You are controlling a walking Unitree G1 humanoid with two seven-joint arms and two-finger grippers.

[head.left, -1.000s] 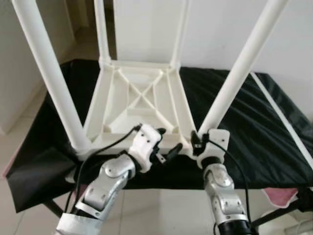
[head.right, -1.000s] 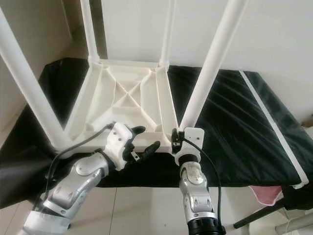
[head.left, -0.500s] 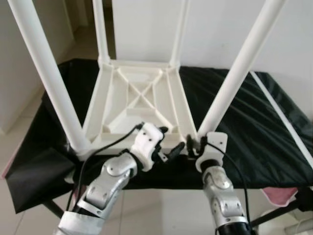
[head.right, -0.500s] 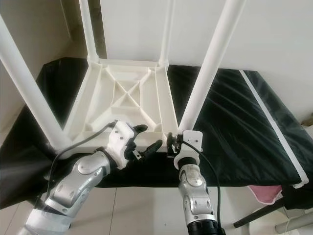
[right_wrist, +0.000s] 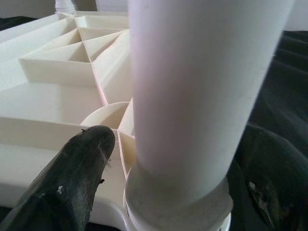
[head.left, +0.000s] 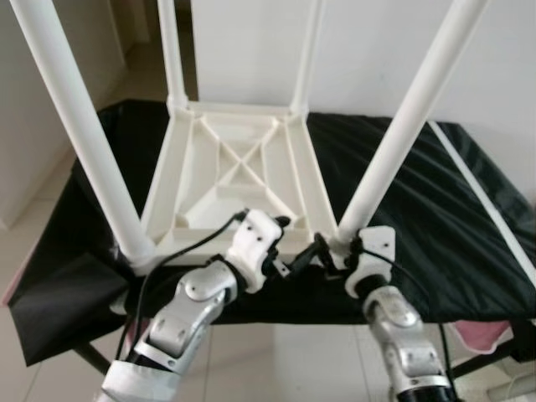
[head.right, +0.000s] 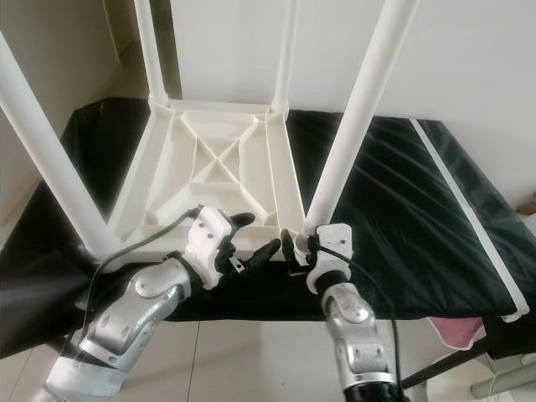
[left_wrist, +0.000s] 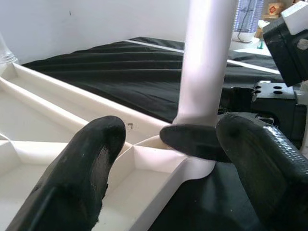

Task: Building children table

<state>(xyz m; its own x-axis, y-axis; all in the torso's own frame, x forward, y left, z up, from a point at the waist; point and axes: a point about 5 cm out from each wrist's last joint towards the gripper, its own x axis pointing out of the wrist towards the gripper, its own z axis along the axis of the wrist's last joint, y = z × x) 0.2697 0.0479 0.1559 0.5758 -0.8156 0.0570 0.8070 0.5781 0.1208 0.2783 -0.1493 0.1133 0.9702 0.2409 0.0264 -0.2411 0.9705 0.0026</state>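
The white children's table lies upside down on a black cloth, its legs pointing up. My right gripper is at the base of the front right leg. In the right wrist view that leg stands between the spread fingers with a gap on each side. My left gripper hovers open over the table's front rim just left of that corner. The corner socket lies beyond its fingers.
The front left leg rises beside my left arm. Two back legs stand near the white wall. A white strip lies on the cloth at the right, a pink item below its edge. Tiled floor is underneath.
My right gripper has closed in on the front right leg's base, its forearm swinging out to the right, and its fingers now straddle the leg. The left gripper has barely moved.
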